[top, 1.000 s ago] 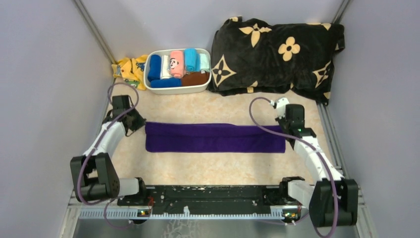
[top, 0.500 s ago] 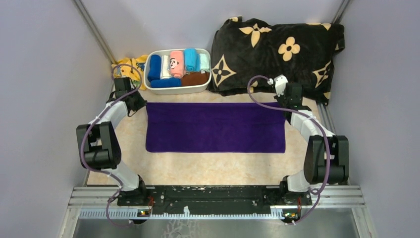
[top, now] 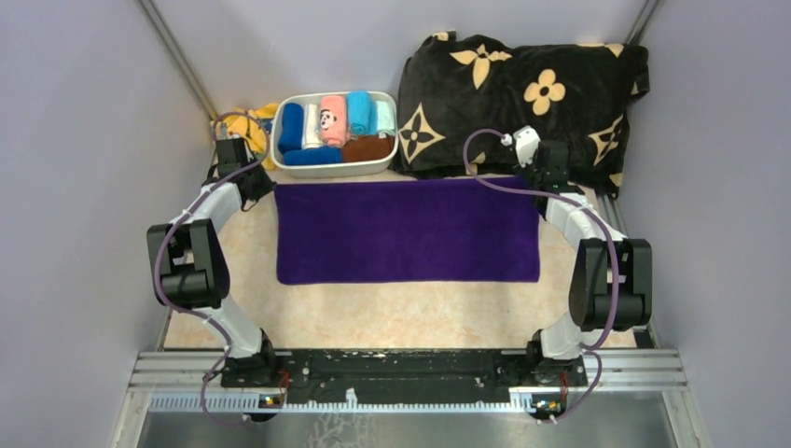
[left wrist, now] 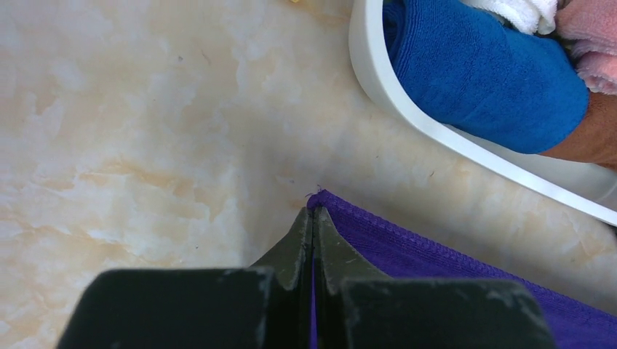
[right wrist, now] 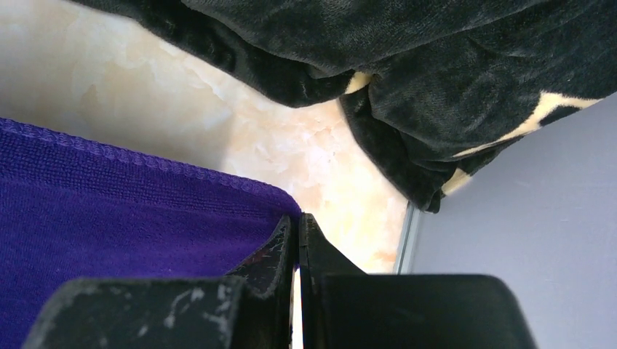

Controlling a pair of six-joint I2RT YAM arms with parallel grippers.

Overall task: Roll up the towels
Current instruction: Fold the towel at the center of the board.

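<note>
- The big black plush blanket with tan flowers (top: 522, 93) sits just behind; keep the towel's edge off it
- The plain deep purple terry towel (top: 408, 231) is spread out mid-table, its far edge held up, near the white plastic tub (top: 333, 170)
- The left gripper (left wrist: 313, 218) and right gripper (right wrist: 297, 225) clamp its far corners; lower both evenly, taut

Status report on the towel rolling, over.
Left gripper shut on purple towel far-left corner. Right gripper shut on far-right corner. Towel spread out, far edge lifted, not yet rolled. White bin and black blanket close beyond far edge.
</note>
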